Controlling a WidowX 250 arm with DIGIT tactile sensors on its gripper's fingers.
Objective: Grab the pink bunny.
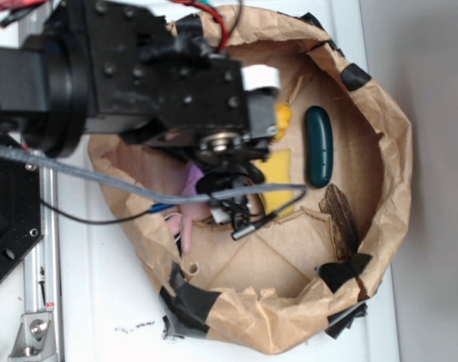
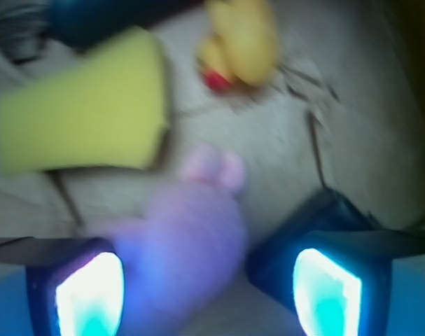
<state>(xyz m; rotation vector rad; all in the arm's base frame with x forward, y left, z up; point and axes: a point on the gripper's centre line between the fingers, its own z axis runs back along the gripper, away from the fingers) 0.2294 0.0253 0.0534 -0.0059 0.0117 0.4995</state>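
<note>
Exterior view: I saw the arm (image 1: 138, 68) hanging over a paper-lined bowl (image 1: 387, 188), hiding most of the bunny (image 1: 189, 226); only pink patches showed beneath it, left of the sponge (image 1: 278, 185). A dark green oblong (image 1: 318, 145) lay to the right.

Wrist view: I saw the gripper (image 2: 205, 290) spread wide, the blurred bunny (image 2: 191, 245) lying between its fingers (image 2: 89, 294), nearer the left one. The sponge (image 2: 79, 112) and duck (image 2: 240, 45) lay beyond.

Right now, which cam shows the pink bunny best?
Wrist. The pink bunny lies unblocked, though blurred, between the open fingers of the gripper. In the exterior view the arm covers most of it; only a pink edge shows.
</note>
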